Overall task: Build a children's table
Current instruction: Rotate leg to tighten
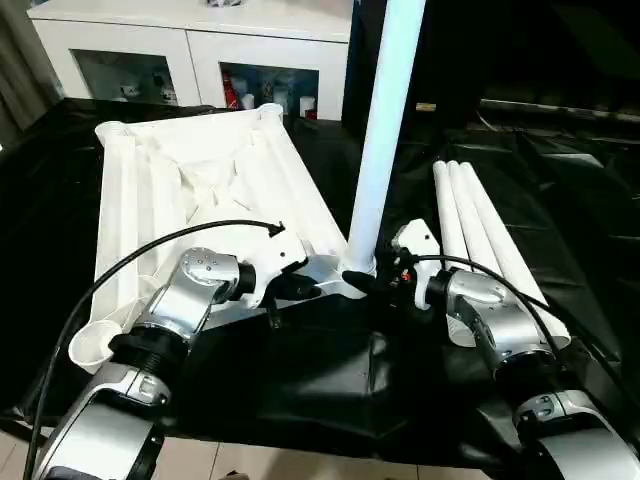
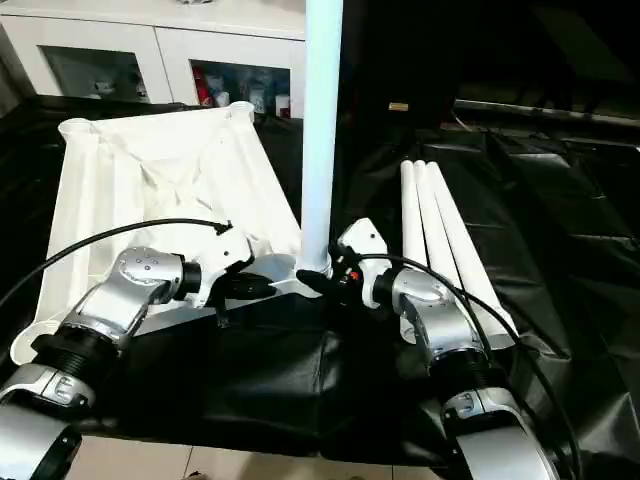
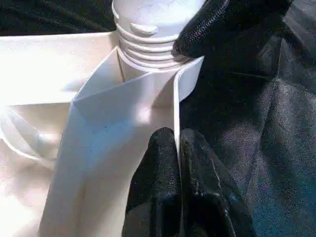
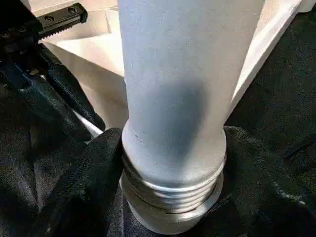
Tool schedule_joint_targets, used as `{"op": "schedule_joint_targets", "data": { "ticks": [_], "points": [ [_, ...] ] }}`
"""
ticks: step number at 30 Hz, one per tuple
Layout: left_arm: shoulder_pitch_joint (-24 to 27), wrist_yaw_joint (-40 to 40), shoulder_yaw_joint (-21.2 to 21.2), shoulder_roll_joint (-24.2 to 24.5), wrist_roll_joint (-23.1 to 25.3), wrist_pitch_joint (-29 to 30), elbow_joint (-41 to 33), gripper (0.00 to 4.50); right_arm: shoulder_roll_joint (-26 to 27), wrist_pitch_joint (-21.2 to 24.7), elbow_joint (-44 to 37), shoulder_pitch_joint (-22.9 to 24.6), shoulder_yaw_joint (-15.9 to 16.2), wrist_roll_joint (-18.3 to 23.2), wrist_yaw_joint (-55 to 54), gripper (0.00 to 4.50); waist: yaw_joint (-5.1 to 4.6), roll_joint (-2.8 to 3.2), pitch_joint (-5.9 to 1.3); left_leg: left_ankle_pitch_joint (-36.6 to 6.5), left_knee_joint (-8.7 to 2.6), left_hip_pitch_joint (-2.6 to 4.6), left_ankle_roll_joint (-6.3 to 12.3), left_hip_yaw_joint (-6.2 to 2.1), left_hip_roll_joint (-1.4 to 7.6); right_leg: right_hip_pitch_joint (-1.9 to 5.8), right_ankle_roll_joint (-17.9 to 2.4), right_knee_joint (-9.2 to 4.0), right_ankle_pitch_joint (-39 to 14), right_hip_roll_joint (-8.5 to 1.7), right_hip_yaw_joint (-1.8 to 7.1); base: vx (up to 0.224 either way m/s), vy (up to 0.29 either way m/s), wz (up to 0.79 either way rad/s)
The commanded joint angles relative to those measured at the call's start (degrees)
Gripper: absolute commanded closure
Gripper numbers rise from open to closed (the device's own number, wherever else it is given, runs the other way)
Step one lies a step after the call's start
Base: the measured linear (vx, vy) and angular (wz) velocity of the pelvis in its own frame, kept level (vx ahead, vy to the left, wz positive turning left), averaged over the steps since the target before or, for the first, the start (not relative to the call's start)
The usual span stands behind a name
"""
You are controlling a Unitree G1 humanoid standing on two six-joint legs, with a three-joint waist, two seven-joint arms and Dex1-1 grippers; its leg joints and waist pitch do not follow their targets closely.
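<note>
a: where are we in the build?

b: first leg going in, i'd say. the top point(image 1: 200, 190) lies underside up on the black-covered desk point(image 1: 330, 390), and one leg point(image 1: 378, 140) stands upright at its near corner socket point(image 1: 345, 285), the corner nearest the right arm.

a: is it seated?

b: not fully. in the right wrist view the thread rings point(image 4: 170, 190) at the foot of the leg are exposed above the socket, so it looks only partly screwed down.

a: what are the tools doing?

b: the left tool point(image 3: 177, 148) is pinched shut on the thin wall of the top just beside that socket, bracing it. the right tool point(image 4: 170, 163) has a finger on each side of the leg's base, touching or nearly so; the jaws stand as wide as the leg, so it reads as a grip on the leg.

a: and the other legs?

b: three point(image 1: 490, 235) lie side by side on the desk to the right of the top, past the right arm. the other sockets look empty.

a: next move?

b: my guess: turn the leg further until the threads vanish into the socket, keeping it upright so it doesn't cross-thread, while the left tool stops the top from swivelling. the right wrist will likely need to let go and regrip between turns.
</note>
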Motion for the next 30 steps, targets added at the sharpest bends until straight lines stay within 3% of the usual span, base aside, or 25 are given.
{"op": "schedule_joint_targets", "data": {
  "ticks": [1, 4, 8, 10, 14, 18, 19, 20, 23, 25, 30],
  "points": [
    [0.5, 1.6, -1.3, -3.0, -0.4, 0.3, -0.7, 4.5, 3.9, 0.9, -1.3, 0.3, 1.8, 1.0, 0.1, 1.75, 0.25, -0.41, -3.53, -9.0, -3.53, 0.52, 3.72, -0.98, 2.59, 3.38, -13.6, -3.35, -8.4, -3.84, 3.28, 0.0, 0.0, 0.0],
    [-0.3, 5.9, -0.5, -4.5, 0.2, 1.7, 0.8, 4.5, 5.6, 1.3, 0.8, 0.4, -0.1, -0.1, -8.2, 1.75, 0.0, -0.26, -3.27, -10.2, -3.71, 0.54, 2.77, -1.04, 2.55, 3.16, -12.9, -3.74, -11.2, -3.85, 3.3, 0.0, 0.0, 0.0],
    [-1.3, 12.1, 0.1, -7.0, 1.6, 3.7, 2.6, 4.5, 7.8, 2.2, 2.6, 0.6, -2.3, -0.4, -16.5, 1.75, -0.33, -0.18, -2.71, -16.8, -4.16, 1.1, 0.21, -1.37, 2.48, 2.7, -9.6, -5.1, -22.7, -3.92, 3.13, 0.0, 0.0, 0.0],
    [-2.5, 19.2, 1.1, -10.5, 2.4, 6.6, 4.5, 4.5, 10.1, 4.2, 4.1, -0.1, -5.1, 0.3, -24.3, 1.75, -0.52, -0.12, -2.62, -18.4, -4.38, 1.4, -0.61, -1.5, 2.52, 2.42, -8.8, -5.43, -24.3, -3.81, 3.18, 0.0, 0.0, 0.0],
    [-3.9, 28.3, 2.7, -15.9, 2.7, 9.7, 6.0, 4.5, 12.6, 6.3, 6.4, -1.9, -8.8, 1.9, -31.8, 1.75, -0.54, -0.12, -2.96, -17.4, -4.34, 1.32, -0.3, -1.48, 2.4, 2.61, -9.0, -5.38, -21.4, -3.78, 3.24, 0.0, 0.0, 0.0],
    [-3.9, 31.1, 2.3, -19.2, 3.2, 10.5, 5.7, 4.5, 13.7, 5.8, 7.1, -2.6, -8.4, 0.9, -34.2, 1.75, -0.17, -0.39, -3.17, -14.7, -4.11, 0.97, 1.4, -1.25, 2.16, 2.94, -9.7, -5.13, -17.5, -3.82, 3.28, 0.0, 0.0, 0.0],
    [-3.8, 31.0, 2.1, -19.5, 3.3, 10.6, 5.8, 4.5, 14.0, 5.6, 7.1, -2.8, -8.3, 0.7, -34.5, 1.75, -0.12, 0.02, -3.17, -14.4, -4.1, 0.96, 1.5, -1.29, 2.17, 2.95, -9.8, -5.07, -17.0, -3.86, 3.28, 0.0, 0.0, 0.0],
    [-3.8, 31.2, 1.9, -19.8, 3.4, 10.5, 5.9, 4.5, 14.2, 5.5, 7.0, -2.8, -8.3, 0.6, -34.5, 1.75, -0.2, -0.3, -3.12, -14.2, -4.07, 0.83, 1.92, -1.19, 2.08, 2.98, -9.6, -5.17, -16.9, -3.75, 3.23, 0.0, 0.0, 0.0],
    [-3.8, 31.6, 1.6, -19.6, 3.7, 10.4, 6.1, 4.5, 14.6, 4.9, 6.7, -3.0, -8.4, 0.5, -33.9, 1.75, -0.11, -0.4, -3.2, -13.5, -4.06, 0.79, 2.38, -1.2, 2.11, 3.07, -9.5, -5.13, -16.9, -3.8, 3.19, 0.0, 0.0, 0.0],
    [-3.8, 31.6, 1.8, -18.9, 4.0, 10.2, 6.2, 4.5, 14.5, 4.8, 6.3, -3.0, -8.8, 1.2, -32.6, 1.2, -0.1, -0.33, -3.13, -13.9, -4.15, 0.85, 2.41, -1.23, 2.18, 2.98, -9.4, -5.2, -17.8, -3.79, 3.17, 0.0, 0.0, 0.0],
    [-3.8, 31.8, 2.0, -18.1, 3.8, 10.4, 6.1, 4.5, 13.7, 4.3, 5.3, -2.9, -8.6, 2.3, -29.6, 0.71, -0.32, -0.31, -2.91, -16.6, -4.46, 0.89, 1.9, -1.45, 2.31, 2.81, -8.4, -5.65, -21.4, -3.85, 3.08, 0.0, 0.0, 0.0]
  ]
}}
